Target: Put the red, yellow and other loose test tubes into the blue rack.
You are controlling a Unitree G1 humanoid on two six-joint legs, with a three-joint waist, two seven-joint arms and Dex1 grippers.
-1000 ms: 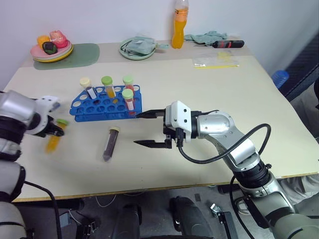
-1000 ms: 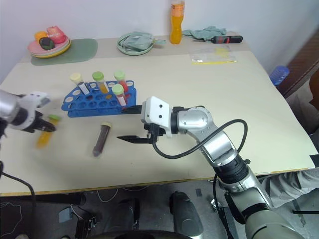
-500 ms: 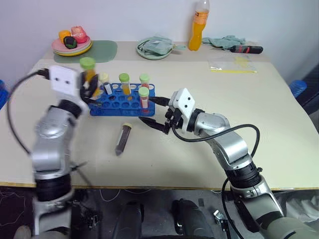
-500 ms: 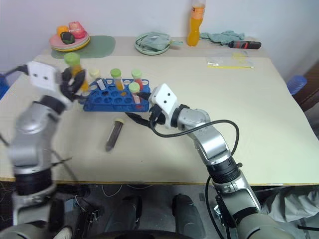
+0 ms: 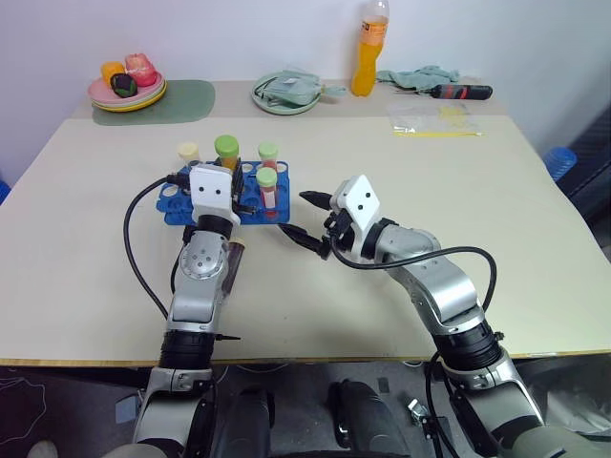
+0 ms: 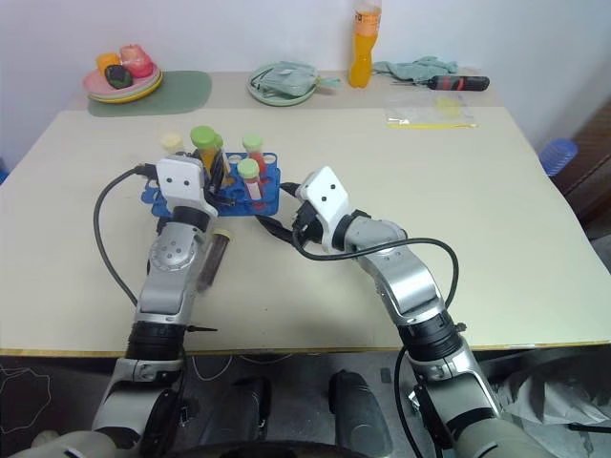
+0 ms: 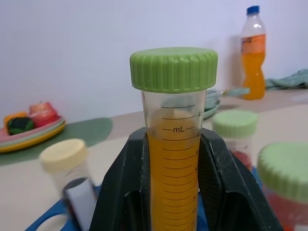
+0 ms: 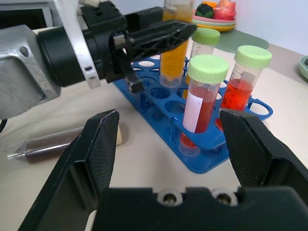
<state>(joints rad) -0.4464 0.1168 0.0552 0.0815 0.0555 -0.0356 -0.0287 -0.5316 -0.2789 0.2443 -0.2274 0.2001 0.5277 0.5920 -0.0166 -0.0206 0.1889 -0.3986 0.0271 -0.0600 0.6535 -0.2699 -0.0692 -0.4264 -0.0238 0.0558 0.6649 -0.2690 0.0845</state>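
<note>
My left gripper (image 5: 227, 177) is shut on a green-capped tube of yellow-orange liquid (image 7: 173, 144), upright over the middle of the blue rack (image 5: 175, 207). The tube's lower end (image 8: 171, 62) reaches the rack's holes; I cannot tell whether it is seated. Two green-capped red tubes (image 8: 201, 98) and a cream-capped tube (image 5: 188, 153) stand in the rack. A dark purple tube (image 6: 216, 256) lies on the table in front of the rack, partly hidden under my left arm. My right gripper (image 5: 298, 216) is open and empty, just right of the rack.
Along the table's far edge sit a plate of toy fruit (image 5: 126, 91) on a green mat (image 5: 186, 99), a green plate with a cloth (image 5: 286, 93), an orange drink bottle (image 5: 368, 48), a screwdriver (image 5: 460, 92) and a plastic bag (image 5: 434, 120).
My left arm swung in from the table's left edge to the rack, turning the yellow-orange tube upright. My right gripper edged toward the rack. The head camera also shifted.
</note>
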